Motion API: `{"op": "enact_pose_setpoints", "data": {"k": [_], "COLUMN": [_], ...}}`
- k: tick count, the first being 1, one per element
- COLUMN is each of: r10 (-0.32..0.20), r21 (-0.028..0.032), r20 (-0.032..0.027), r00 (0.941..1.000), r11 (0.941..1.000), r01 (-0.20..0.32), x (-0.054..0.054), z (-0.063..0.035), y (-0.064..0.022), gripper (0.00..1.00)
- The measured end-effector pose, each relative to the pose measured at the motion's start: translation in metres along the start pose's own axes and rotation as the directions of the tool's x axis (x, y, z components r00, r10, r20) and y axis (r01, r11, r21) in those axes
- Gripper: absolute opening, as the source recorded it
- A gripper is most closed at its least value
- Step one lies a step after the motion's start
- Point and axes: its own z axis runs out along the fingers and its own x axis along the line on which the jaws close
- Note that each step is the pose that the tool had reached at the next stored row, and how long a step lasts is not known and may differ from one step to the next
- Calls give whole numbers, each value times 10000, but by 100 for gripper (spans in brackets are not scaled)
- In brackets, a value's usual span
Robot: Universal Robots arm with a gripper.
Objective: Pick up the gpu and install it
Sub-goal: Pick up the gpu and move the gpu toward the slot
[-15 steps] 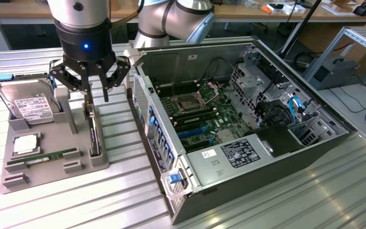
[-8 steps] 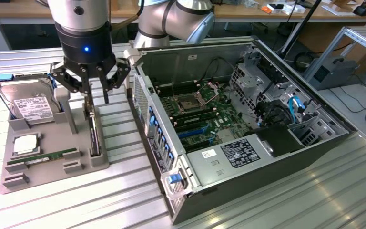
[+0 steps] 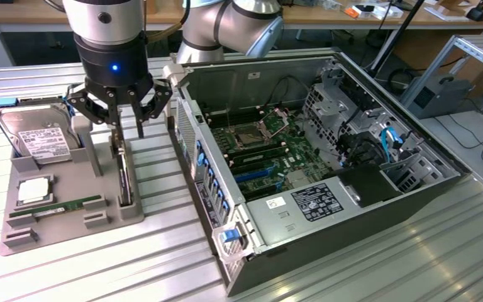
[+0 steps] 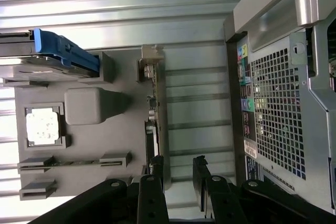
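Gpu [image 3: 124, 179] in the exterior view: thin dark card standing on edge in a slot of the grey tray [image 3: 65, 182], on the tray side nearest the case [image 3: 309, 157], still outside it. Gripper [image 3: 128, 139] sits right above the card's far end, fingers [image 3: 141, 126] part open with nothing in them; can't tell if a tip touches the card. Count here: one gpu, one drive [image 3: 38, 141], one cpu [image 3: 33, 189], one ram stick [image 3: 57, 207], all on the one tray; one open case to the exterior view's right. Wrist view: gpu [image 4: 152, 108] seen edge-on, a narrow dark strip with a beige metal bracket [image 4: 152, 59] at the end away from the gripper [image 4: 178, 160]. Two fingers [image 4: 202, 182] visible, apart, gripping nothing; one lines up with the card's near end, the other hangs over bare table between tray [image 4: 121, 140] and case [image 4: 278, 103]. Same count on the tray: one drive [image 4: 26, 72] in a blue carrier, one cpu [image 4: 42, 126], one ram stick [image 4: 73, 162], plus one grey post [image 4: 86, 106].
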Motion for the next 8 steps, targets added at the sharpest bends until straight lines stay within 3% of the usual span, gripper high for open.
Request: {"op": "enact_pose_setpoints", "data": {"k": [8], "r10": [1], "r21": [-1], "r20": [1], "r00": [10000], "r11": [10000], "r01": [-1], "x": [1], "z": [44], "y": [-2], "gripper": [36]}}
